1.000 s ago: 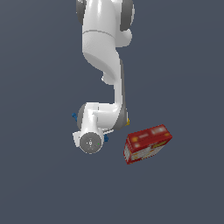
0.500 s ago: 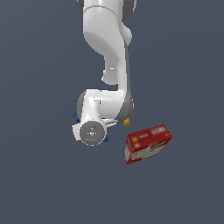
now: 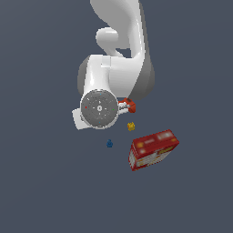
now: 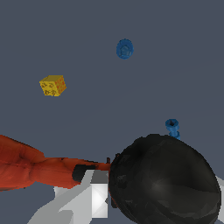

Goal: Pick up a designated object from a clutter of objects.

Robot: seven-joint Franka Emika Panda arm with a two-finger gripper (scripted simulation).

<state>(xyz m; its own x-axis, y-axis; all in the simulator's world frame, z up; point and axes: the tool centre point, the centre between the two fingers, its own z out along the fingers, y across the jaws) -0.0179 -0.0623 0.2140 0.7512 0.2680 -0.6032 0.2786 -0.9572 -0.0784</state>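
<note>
The orange-red drill [image 4: 26,168] with its black base [image 4: 164,181] fills the near part of the wrist view, held close under the camera. My gripper [image 4: 109,186] is shut on it; one grey-white finger [image 4: 97,192] presses against the drill where the red body meets the black part. In the exterior view only a small orange-red bit of the drill [image 3: 129,105] shows beside the white wrist [image 3: 100,108], which hides the gripper. The drill hangs above the floor, apart from the other pieces.
A red rectangular box [image 3: 152,149] lies toward the exterior view's right. A tiny yellow block [image 3: 131,126] [image 4: 53,85] and a tiny blue piece [image 3: 109,144] [image 4: 124,49] lie on the floor below. A second blue piece [image 4: 173,127] shows by the drill's base.
The wrist has risen toward the exterior camera and looks larger. The drill has come up with it, and the yellow block and a blue piece now show uncovered on the floor.
</note>
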